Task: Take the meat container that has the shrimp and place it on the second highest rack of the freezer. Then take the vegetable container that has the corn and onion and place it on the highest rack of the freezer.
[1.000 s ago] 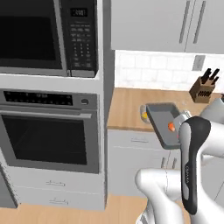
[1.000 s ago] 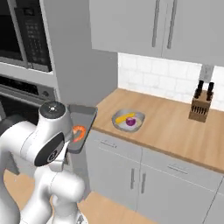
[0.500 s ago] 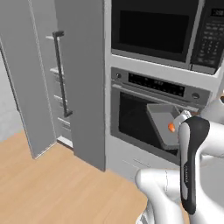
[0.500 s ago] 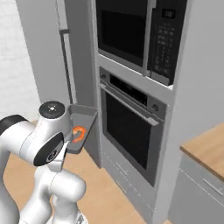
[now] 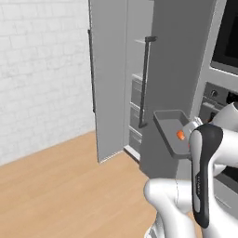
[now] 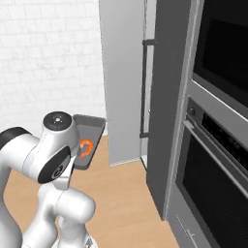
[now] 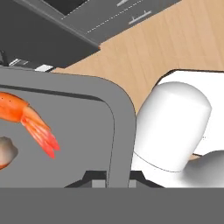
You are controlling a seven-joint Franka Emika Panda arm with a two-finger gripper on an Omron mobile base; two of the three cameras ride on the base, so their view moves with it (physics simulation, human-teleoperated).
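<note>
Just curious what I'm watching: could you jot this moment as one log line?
carrying: grey tray with shrimp | jaws: shut on tray rim | freezer: door open, ahead | tray not yet shelved

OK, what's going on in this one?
The gripper is shut on the rim of the grey meat container, carried level with the shrimp inside. The robot faces the freezer, whose door stands open, with shelves and drawers visible inside. The container is not yet on any rack.

arm: folded, raised at chest height | hand (image 7: 117, 177): clamped closed
</note>
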